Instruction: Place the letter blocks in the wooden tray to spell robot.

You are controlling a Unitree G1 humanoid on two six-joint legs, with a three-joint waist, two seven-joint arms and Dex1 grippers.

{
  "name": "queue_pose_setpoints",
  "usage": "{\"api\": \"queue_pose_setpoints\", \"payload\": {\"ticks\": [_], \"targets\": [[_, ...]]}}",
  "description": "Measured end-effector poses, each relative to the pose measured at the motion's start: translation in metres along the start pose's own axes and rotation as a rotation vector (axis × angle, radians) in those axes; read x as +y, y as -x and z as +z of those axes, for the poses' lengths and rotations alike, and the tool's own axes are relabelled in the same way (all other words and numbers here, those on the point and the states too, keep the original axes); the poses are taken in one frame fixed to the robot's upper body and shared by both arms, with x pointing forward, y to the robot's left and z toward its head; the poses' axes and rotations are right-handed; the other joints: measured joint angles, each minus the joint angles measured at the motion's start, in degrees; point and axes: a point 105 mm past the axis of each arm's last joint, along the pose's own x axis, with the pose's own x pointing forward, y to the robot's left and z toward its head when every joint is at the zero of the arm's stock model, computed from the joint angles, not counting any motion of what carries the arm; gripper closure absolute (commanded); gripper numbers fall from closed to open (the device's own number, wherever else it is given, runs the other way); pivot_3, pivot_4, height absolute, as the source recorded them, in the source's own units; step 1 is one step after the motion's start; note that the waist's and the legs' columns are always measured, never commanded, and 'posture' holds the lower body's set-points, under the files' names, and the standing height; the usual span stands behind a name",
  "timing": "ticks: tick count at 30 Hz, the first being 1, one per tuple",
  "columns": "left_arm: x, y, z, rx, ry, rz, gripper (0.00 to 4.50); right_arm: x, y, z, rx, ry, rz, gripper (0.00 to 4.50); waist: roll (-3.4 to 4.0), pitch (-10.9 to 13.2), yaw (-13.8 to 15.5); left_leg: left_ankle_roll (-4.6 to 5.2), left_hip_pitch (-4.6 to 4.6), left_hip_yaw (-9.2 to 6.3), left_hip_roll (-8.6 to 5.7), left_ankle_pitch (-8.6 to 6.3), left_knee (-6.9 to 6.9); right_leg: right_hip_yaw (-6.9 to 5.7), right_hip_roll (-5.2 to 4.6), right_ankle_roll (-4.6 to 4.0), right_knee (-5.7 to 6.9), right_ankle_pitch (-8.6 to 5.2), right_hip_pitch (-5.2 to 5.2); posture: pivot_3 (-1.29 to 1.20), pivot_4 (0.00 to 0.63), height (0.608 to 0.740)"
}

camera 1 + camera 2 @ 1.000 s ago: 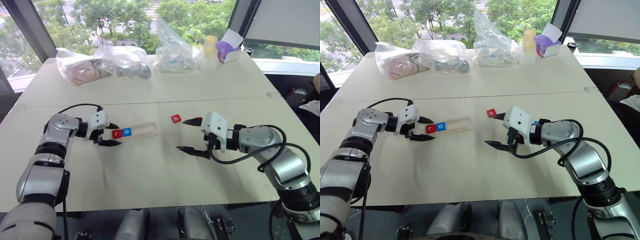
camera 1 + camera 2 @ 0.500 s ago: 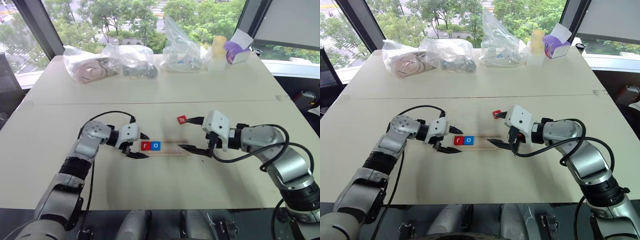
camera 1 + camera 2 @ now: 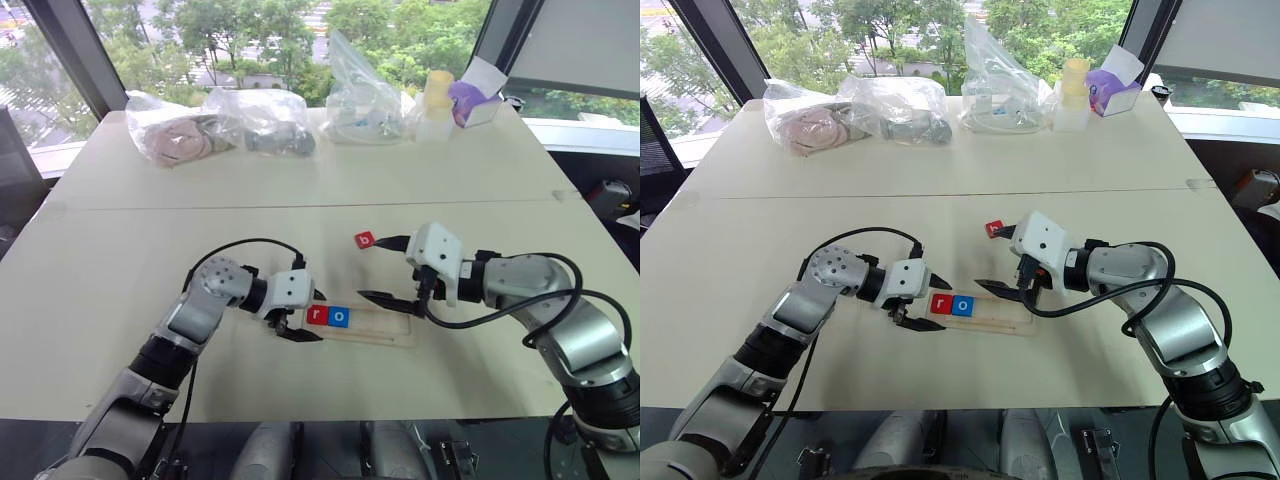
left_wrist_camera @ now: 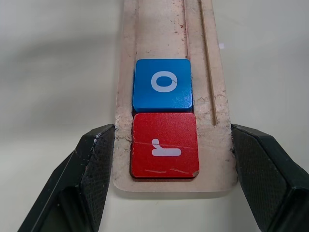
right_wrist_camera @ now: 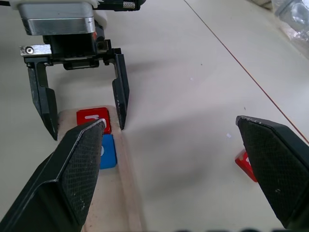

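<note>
From the head, the left pincer (image 3: pixel 300 318) is clamping the end of the wooden tray (image 3: pixel 385 328), whose long axis is running away from it toward the right pincer (image 3: pixel 383 269), which is gaping wide and holding nothing. The red b block (image 3: pixel 365 240) is lying just beyond the right pincer's upper finger, so that arm is nearer.

At the left wrist, the r block (image 4: pixel 164 144) and o block (image 4: pixel 162 85) are sitting in the groove.

At the right wrist, the b block (image 5: pixel 246 165) is lying on the surface beside one finger.

Pale table (image 3: pixel 150 220) before daylit windows (image 3: pixel 250 30) showing green trees.
</note>
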Motion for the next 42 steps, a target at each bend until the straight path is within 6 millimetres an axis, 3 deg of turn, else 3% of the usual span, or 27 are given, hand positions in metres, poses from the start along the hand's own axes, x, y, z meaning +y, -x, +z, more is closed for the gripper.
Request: {"api": "queue_pose_setpoints", "payload": {"ticks": [22, 25, 30, 35, 39, 42], "targets": [[-0.01, 0.002, 0.002, 0.05, 0.117, 0.108, 1.4, -0.001, 0.0, 0.002, -0.002, 0.008, 0.001, 0.0, -0.02, 0.01, -0.02, 0.01, 0.0, -0.02, 0.0, -0.01, -0.03, 0.0, -0.01, 0.02, -0.01, -0.03, -0.01, 0.0, 0.15, 0.74], [-0.01, 0.002, 0.001, 0.046, 0.141, 0.107, 0.04, -0.001, 0.0, 0.002, -0.002, 0.01, 0.001, 0.0, -0.02, 0.01, -0.02, 0.01, 0.0, -0.02, 0.0, -0.01, -0.03, 0.0, -0.01, 0.02, -0.01, -0.03, -0.01, 0.0, 0.15, 0.74], [-0.012, 0.005, -0.001, 0.046, 0.159, 0.1, 0.04, -0.002, -0.001, 0.002, -0.001, 0.01, -0.003, 0.0, -0.04, 0.02, -0.13, 0.01, 0.0, -0.02, 0.01, -0.01, -0.06, 0.0, -0.02, 0.02, -0.01, -0.03, -0.04, 0.0, 0.15, 0.74], [-0.017, 0.014, -0.006, 0.043, 0.188, 0.124, 0.04, -0.009, -0.006, -0.001, -0.008, -0.035, -0.048, 0.0, -0.07, 0.04, -0.63, 0.0, 0.0, -0.03, 0.08, -0.02, -0.09, 0.02, -0.03, 0.0, -0.01, -0.04, -0.09, 0.0, 0.15, 0.74], [-0.029, 0.042, -0.024, 0.079, 0.244, 0.171, 0.04, -0.03, -0.019, -0.016, 0.039, -0.149, -0.188, 0.0, -0.11, 0.06, -1.93, -0.02, 0.04, -0.04, 0.13, 0.0, -0.22, 0.18, 0.05, -0.12, 0.07, 0.01, -0.26, 0.0, 0.15, 0.74], [-0.034, 0.057, -0.032, 0.072, 0.294, 0.204, 0.04, -0.033, -0.033, -0.022, 0.054, -0.244, -0.232, 0.0, -0.09, 0.07, -1.86, -0.07, 0.05, -0.06, 0.18, 0.03, -0.31, 0.19, 0.09, -0.2, 0.09, 0.01, -0.33, 0.0, 0.15, 0.74]]}}
